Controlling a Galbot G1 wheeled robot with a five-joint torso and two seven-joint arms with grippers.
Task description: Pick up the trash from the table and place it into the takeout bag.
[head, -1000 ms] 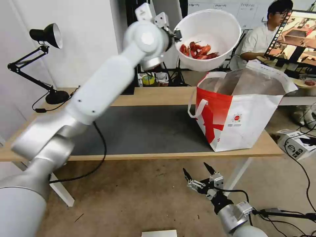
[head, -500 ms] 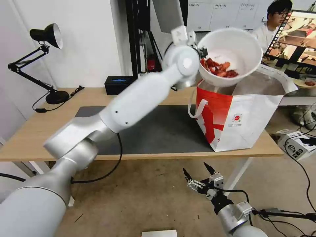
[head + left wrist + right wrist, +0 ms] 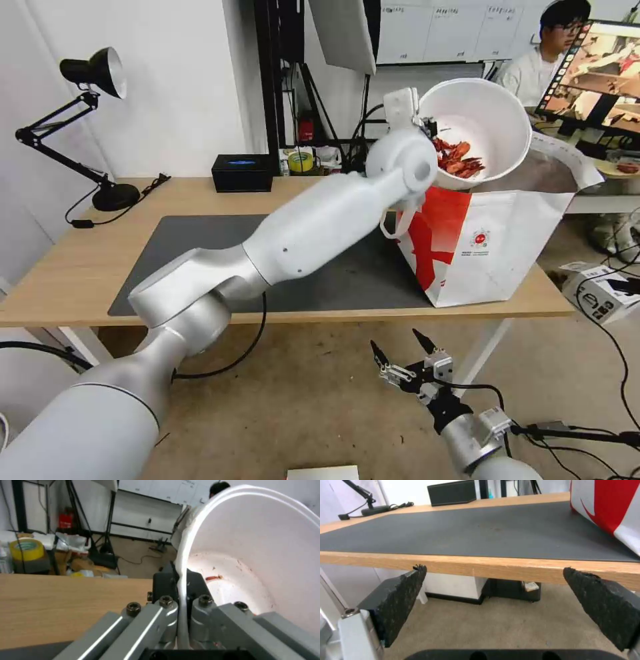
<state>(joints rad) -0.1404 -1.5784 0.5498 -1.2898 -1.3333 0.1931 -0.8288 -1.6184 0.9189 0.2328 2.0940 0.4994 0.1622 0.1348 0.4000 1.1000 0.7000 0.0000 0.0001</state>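
holding bowl of red shells | left tool clamped on rim | over takeout bag

My head camera looks forward and down over the table, the takeout bag at right of frame. My left wrist camera sits tight behind the left gripper — bowl rim pinched between its fingers, wall looming at right, tabletop at lower left. My right wrist camera peers from below the table edge between the right gripper pads — mat and bag shared with the head view.
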